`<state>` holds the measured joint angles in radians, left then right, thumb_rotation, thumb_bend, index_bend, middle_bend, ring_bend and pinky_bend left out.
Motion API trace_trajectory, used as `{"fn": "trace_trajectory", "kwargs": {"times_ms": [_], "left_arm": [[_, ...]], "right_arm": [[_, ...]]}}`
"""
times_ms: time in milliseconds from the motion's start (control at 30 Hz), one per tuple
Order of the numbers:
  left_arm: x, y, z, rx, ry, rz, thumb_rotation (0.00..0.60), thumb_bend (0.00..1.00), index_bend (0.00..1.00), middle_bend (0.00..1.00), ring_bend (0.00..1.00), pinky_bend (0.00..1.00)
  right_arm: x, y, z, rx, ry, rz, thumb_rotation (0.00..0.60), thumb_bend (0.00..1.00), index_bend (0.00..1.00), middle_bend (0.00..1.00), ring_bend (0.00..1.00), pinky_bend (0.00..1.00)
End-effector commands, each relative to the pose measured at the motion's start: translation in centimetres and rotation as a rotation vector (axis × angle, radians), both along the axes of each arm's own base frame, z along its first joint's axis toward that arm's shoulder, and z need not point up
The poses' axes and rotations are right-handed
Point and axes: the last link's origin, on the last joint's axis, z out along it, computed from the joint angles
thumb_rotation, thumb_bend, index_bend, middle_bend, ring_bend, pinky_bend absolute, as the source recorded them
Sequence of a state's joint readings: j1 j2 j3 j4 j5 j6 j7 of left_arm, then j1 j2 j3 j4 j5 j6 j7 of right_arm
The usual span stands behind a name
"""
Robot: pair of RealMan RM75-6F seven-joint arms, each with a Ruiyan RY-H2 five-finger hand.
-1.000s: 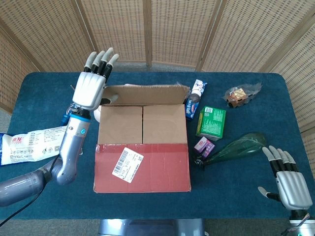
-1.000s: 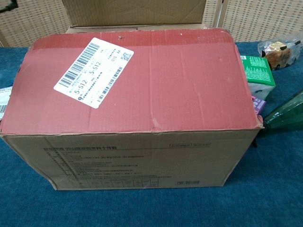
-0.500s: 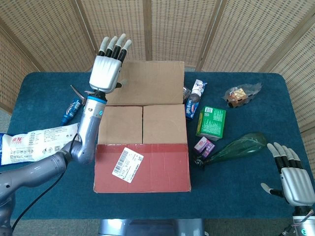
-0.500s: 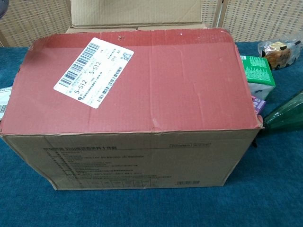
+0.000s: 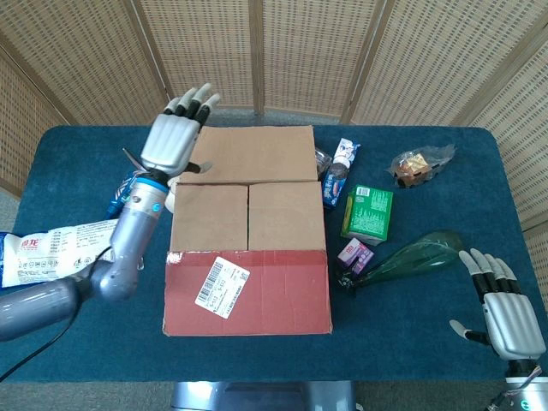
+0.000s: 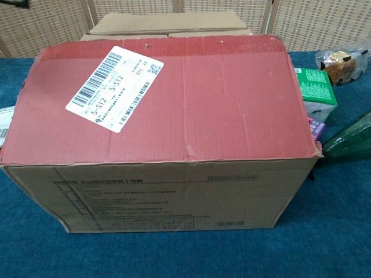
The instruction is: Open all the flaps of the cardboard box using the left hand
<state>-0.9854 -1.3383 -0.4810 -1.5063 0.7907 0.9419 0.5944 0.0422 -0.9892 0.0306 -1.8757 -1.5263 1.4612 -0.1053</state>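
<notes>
Cardboard box [image 5: 248, 248] mid-table, far flap [image 5: 253, 154] folded out flat, left hand [image 5: 171, 137] at its left edge

Near red flap [image 6: 168, 98] and two inner flaps [image 5: 248, 216] lie closed; left hand hovers over the far flap's left corner, fingers [image 5: 195, 101] spread and holding nothing, forearm slanting up from the table; right hand [image 5: 501, 308] rests released, well apart

A green carton [image 5: 368, 212] lies on the blue worktop [image 5: 411, 334]; nearer than it, a dark green bottle [image 5: 413, 255]; farther back, a clear snack bag [image 5: 419, 165]; far left, a white packet [image 5: 53, 249].
</notes>
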Motion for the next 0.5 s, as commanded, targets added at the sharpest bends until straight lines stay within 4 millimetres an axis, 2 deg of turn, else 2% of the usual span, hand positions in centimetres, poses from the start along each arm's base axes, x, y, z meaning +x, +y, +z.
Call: {"fn": "trace_trajectory", "kwargs": {"times_ms": [33, 167, 267, 500], "left_arm": [[-3.4, -1.9, 1.3, -0.127, 0.044, 0.100, 0.600, 0.02, 0.11, 0.00, 0.00, 0.15], [-5.1, -3.4, 1.9, -0.222, 0.032, 0.111, 0.600, 0.02, 0.13, 0.01, 0.00, 0.15], [-6.0, -4.7, 2.2, -0.290, -0.016, 0.112, 0.600, 0.02, 0.15, 0.05, 0.05, 0.21], [-7.3, -7.4, 1.9, -0.402, -0.147, 0.093, 0.600, 0.02, 0.18, 0.08, 0.11, 0.24]], "right_arm": [[0.0, 0.0, -0.1, 0.000, 0.002, 0.002, 0.600, 0.00, 0.00, 0.00, 0.00, 0.00], [0.0, -0.1, -0.2, 0.002, 0.007, 0.003, 0.600, 0.00, 0.00, 0.00, 0.00, 0.00], [0.0, -0.1, -0.3, 0.004, 0.013, 0.003, 0.600, 0.00, 0.00, 0.00, 0.00, 0.00], [0.1, -0.2, -0.9, 0.012, 0.029, 0.001, 0.600, 0.00, 0.00, 0.00, 0.00, 0.00]]}}
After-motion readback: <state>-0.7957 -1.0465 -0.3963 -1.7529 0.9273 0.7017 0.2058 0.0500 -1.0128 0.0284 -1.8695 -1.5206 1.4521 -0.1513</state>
